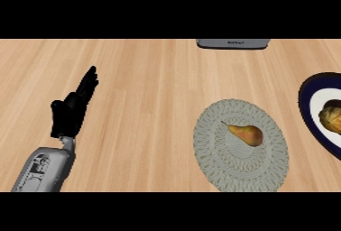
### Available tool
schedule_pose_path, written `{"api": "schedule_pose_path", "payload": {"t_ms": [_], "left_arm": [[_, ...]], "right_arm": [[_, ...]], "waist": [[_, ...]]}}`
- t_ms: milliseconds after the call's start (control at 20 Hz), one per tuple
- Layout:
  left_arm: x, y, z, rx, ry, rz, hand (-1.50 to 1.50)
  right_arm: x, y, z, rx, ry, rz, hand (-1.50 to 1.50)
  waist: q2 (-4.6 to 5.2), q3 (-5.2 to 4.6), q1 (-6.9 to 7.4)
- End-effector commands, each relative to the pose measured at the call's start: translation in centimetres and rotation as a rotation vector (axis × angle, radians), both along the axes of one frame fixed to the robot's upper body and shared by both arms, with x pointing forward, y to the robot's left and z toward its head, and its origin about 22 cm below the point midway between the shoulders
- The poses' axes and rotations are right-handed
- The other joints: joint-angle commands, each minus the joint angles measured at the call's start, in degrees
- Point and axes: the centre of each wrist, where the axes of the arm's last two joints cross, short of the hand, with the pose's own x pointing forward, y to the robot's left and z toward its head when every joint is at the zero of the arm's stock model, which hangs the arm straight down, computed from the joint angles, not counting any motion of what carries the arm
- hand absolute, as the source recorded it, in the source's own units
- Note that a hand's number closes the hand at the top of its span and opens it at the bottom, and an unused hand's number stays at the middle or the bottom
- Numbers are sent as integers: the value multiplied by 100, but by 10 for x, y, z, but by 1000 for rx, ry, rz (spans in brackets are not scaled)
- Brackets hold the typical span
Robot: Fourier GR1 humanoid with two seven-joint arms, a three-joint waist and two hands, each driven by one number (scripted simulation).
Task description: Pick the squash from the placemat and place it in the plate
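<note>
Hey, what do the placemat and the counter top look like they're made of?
The placemat looks like woven or crocheted grey fabric, matte: concentric lacy rings show across it. The counter top looks like light wood or wood-look laminate, smooth with a dull sheen: long grain streaks and plank seams run along it.

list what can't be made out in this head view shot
- Right hand: not in the head view at all.
- Plate: cut off by the right edge; only its left part shows.
- Brownish item on the plate: cut by the same edge, cannot be identified.
- Grey object at the far edge: cut by the top edge, its marking is too small to read.
- Left hand: seen edge-on, palm side hidden.
</note>
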Motion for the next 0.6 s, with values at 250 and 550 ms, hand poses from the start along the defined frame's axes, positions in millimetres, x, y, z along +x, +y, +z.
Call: {"api": "schedule_pose_path", "payload": {"t_ms": [250,550], "left_arm": [[1,-7,7,-16,-5,1,0],[0,-7,7,-13,-9,-5,0]], "right_arm": [[-57,-43,23,151,-50,-58,-150],[-62,-48,30,150,-34,-44,-150]], "waist": [[37,55,-46],[47,75,13]]}}
